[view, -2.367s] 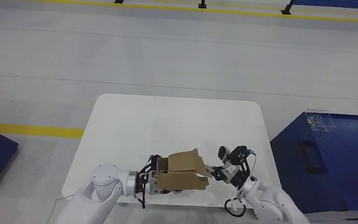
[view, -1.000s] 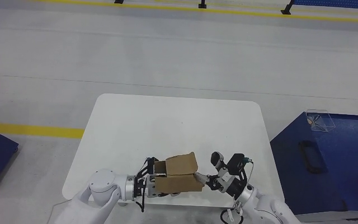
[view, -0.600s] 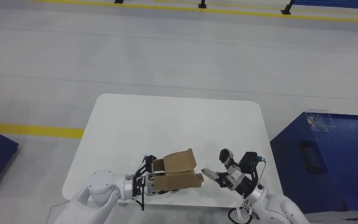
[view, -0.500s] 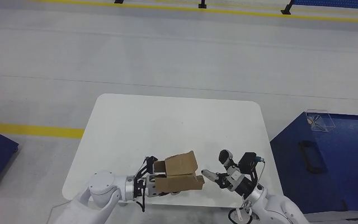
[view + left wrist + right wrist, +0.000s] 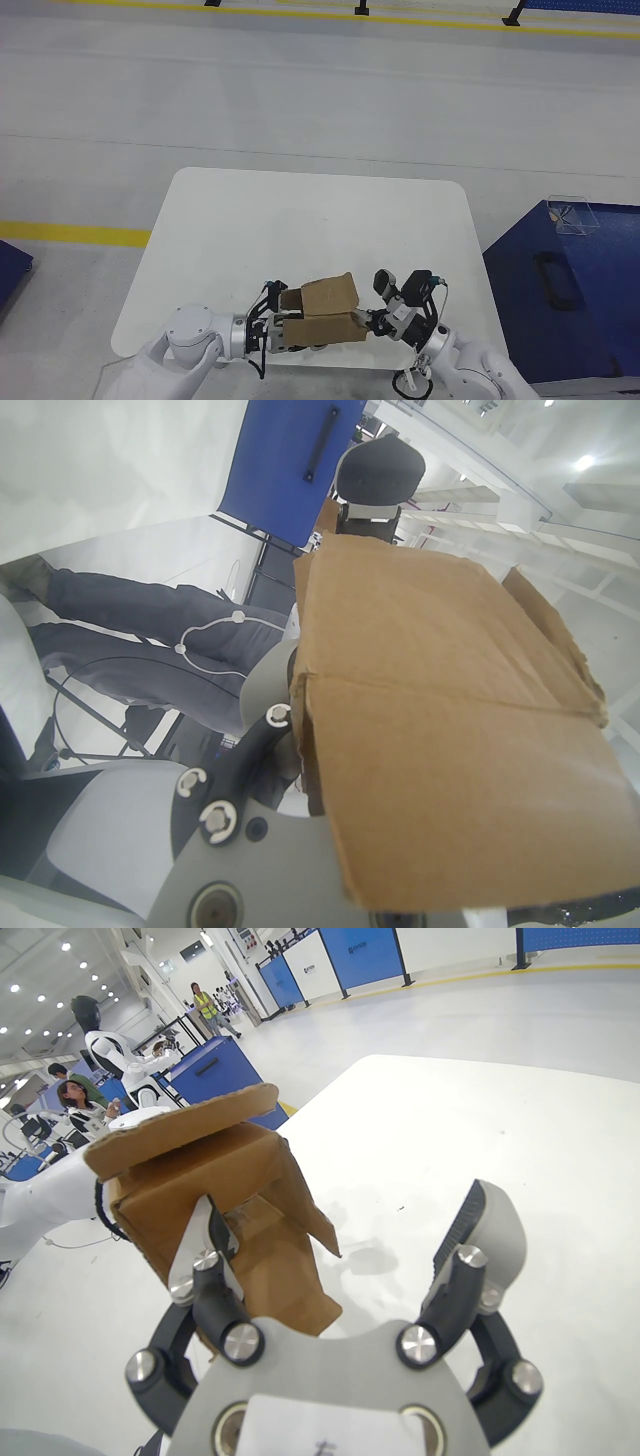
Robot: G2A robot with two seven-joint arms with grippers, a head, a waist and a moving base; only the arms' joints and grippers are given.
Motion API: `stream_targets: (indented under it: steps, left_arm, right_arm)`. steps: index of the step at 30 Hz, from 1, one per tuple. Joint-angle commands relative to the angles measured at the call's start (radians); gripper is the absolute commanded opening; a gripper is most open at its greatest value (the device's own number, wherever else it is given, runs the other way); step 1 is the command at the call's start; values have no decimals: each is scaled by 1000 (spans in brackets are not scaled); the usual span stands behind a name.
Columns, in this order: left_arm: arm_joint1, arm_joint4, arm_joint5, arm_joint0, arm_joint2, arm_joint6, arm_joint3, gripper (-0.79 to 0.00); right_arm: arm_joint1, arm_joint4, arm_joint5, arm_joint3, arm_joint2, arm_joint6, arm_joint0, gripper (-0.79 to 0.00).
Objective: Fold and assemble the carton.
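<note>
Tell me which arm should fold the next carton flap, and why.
Right. The right gripper is open at the unfolded end of the carton; the left gripper is busy gripping its other end.

Bright, even light from ceiling lamps [image 5: 65,946] overhead; the white surface [image 5: 300,220] glares pale. A soft faint shadow lies beside the carton [image 5: 225,1208]. Both wrist views bend strongly at their edges
</note>
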Motion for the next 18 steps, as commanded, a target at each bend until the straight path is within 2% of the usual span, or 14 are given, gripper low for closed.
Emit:
stream_targets:
  steps: [1,11,18]
  left_arm:
    - [-1,-13,-7,1,-6,13,2,-785]
    - [-5,-98,-34,-1,-44,67,39,-785]
    - [-8,-112,-42,-2,-40,73,41,-785]
  right_arm:
    - [1,4,-3,-2,11,-7,-5,0]
    - [10,27,-18,-54,127,-40,-87,0]
    - [6,-8,6,-25,76,8,-50,0]
